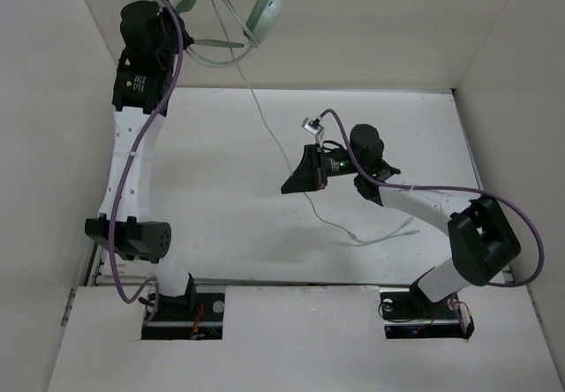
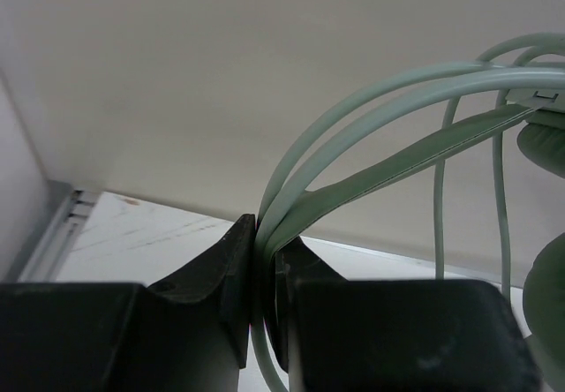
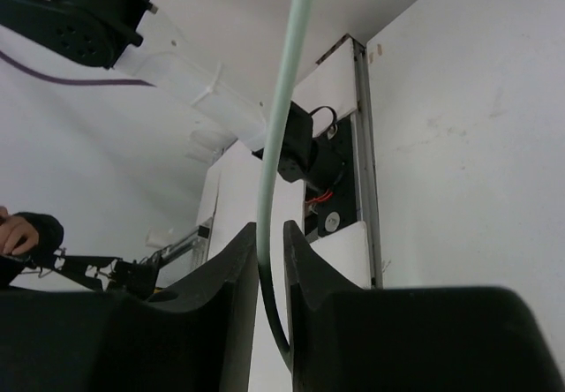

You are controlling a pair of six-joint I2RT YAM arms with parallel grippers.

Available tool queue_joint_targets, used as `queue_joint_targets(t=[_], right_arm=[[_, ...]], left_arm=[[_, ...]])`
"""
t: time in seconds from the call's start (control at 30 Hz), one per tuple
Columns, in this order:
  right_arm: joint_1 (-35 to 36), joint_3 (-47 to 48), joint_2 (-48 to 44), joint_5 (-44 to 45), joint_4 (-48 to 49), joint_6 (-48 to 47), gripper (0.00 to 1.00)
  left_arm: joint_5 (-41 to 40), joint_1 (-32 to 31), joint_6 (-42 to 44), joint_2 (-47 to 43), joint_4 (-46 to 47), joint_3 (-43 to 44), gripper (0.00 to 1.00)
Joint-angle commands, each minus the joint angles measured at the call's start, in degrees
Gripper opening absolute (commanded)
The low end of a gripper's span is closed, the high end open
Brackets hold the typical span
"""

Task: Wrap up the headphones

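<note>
Mint-green headband (image 2: 397, 158) clamped in left end effector (image 2: 265, 233), upper left; cable (image 1: 262, 114) slants down to my right end effector (image 3: 269, 233), passing between its fingers.

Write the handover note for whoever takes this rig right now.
Left gripper: shut on the headband, holding the headphones up by the far wall.
Right gripper: jaws narrow around the cable; whether it is pinching or only guiding is unclear.
The cable hangs from the headphones through the right gripper, and its tail lies loose on the table.
Done: headphones lifted, cable between the right jaws.
Left: wind the loose cable onto the headphones.
</note>
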Motion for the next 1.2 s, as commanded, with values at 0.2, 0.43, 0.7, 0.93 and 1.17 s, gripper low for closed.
queue_joint_targets(t=[0.2,0.43,0.7,0.93,1.17], right_arm=[[-2.11,0.12,-6.05,-6.01,-0.47,-3.11,0.0],[-7.3,4.77,-9.65,-9.7,-3.54,-3.37,0.0],[-14.59,14.97,-11.5,-8.75,-18.98,-14.95,0.0],[-13.12,28.14,-11.94,9.76,-53.33,-49.81,0.0],[-8.71,36.42,-10.01,40.79,-57.6,-72.08,0.0]], left_arm=[[-12.88,-1.39,9.5,-1.79,10.26,-0.04,0.0],[-16.04,-2.18,14.41,-2.06,11.4,-2.85,0.0],[-17.01,-7.62,20.13,-4.6,12.1,-12.25,0.0],[-16.14,-12.72,22.51,-6.01,8.86,-21.13,0.0],[-11.14,-18.96,23.3,-7.33,2.18,-29.13,0.0]])
